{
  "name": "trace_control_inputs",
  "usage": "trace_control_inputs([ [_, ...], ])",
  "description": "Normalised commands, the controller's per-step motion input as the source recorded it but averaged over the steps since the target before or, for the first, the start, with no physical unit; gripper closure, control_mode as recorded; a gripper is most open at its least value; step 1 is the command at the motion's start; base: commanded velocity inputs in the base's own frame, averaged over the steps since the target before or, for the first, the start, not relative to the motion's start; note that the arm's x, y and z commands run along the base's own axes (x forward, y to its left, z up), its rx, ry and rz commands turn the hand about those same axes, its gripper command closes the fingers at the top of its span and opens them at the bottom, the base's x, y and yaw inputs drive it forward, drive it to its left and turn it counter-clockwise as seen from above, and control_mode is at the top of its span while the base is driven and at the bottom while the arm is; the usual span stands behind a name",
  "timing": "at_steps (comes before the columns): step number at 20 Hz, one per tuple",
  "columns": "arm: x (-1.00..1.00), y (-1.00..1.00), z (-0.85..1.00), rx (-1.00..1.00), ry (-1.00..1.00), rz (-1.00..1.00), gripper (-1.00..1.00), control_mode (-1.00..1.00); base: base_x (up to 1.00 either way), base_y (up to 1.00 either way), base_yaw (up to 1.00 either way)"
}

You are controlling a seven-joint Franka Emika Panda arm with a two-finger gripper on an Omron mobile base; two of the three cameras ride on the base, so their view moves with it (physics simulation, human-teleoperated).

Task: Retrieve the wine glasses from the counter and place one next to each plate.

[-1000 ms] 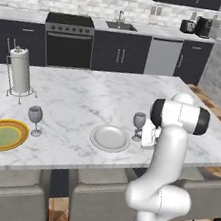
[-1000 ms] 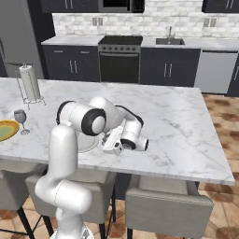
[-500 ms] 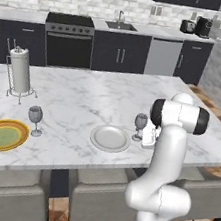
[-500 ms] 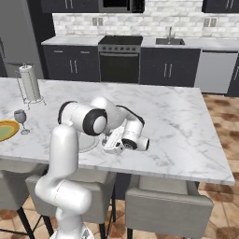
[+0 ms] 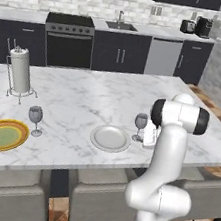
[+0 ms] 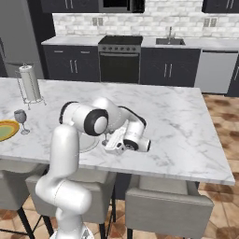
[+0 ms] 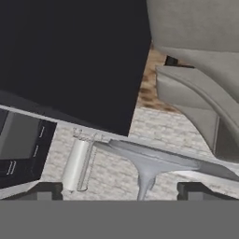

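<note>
- Nothing on the marble but the right wine glass has shifted since a second ago, and that only slightly; what else has changed is the hand (image 6: 108, 145), whose fingers (image 7: 46, 190) have sprung wide and let go of the right wine glass (image 5: 140, 125), which stands on its own foot just right of the white plate (image 5: 110, 138).
- Release looks done, I'd say, so the job now is a clean retreat: draw the hand straight back along its own line, away from the stem, with no sideways sweep. In the hand view the foot and stem sit right between the fingertips, so any twist could tip a light, top-heavy glass.
- Count, biggest first: one counter (image 5: 99, 95) carrying everything, one paper-towel roll (image 5: 19, 71) far left, two plates, two glasses.
- Yellow plate (image 5: 2, 135) at near left has the left wine glass (image 5: 35, 119) just beside it on its right.
</note>
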Motion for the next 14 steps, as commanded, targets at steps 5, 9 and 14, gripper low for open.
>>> trace_control_inputs([
  [5,0.00,-0.45,0.00,0.07,0.01,-0.02,-1.00,-1.00,0.00,0.00,0.00],
  [9,-0.14,-0.33,0.17,0.11,-0.07,-0.04,-1.00,-1.00,0.00,0.00,0.00],
  [14,-0.47,-0.15,0.81,0.17,-0.36,-0.01,-1.00,-1.00,0.00,0.00,0.00],
])
